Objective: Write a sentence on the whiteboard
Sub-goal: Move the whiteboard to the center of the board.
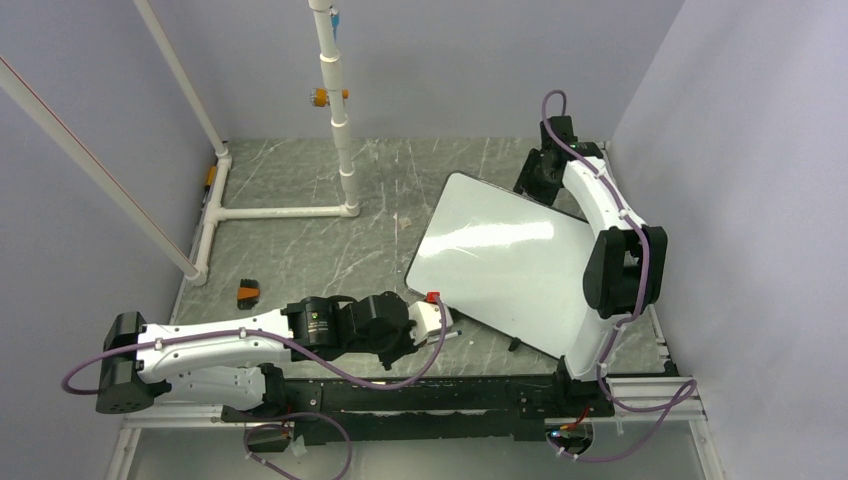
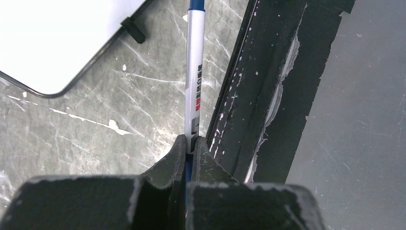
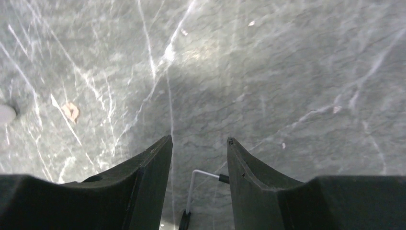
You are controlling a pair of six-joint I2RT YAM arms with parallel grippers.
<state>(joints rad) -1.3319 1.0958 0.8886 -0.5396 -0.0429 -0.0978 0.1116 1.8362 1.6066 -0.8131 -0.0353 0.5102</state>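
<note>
Toward 2 o'clock from the middle of the grey marbled table [image 1: 300, 200], the whiteboard [image 1: 500, 260] lies skewed, its glossy face bare, with no sentence on it yet. It looks stiff, light and slick, so it would probably skate on its small black feet [image 2: 133, 29] under pen pressure. The thin rim at a corner seems the place to steady it, not the writing face. The right gripper [image 1: 537, 172] sits at the middle of the board's far long edge. Its wrist view shows the jaws parted, with only table and a thin bent wire [image 3: 190, 191] between them, so it grasps nothing. The left gripper [image 1: 432, 325], just off the board's 8 o'clock corner, is clenched on the marker [image 2: 194, 81]. That slim, smooth barrel is pinched near its rear and seems likely to twist if pressed hard.
</note>
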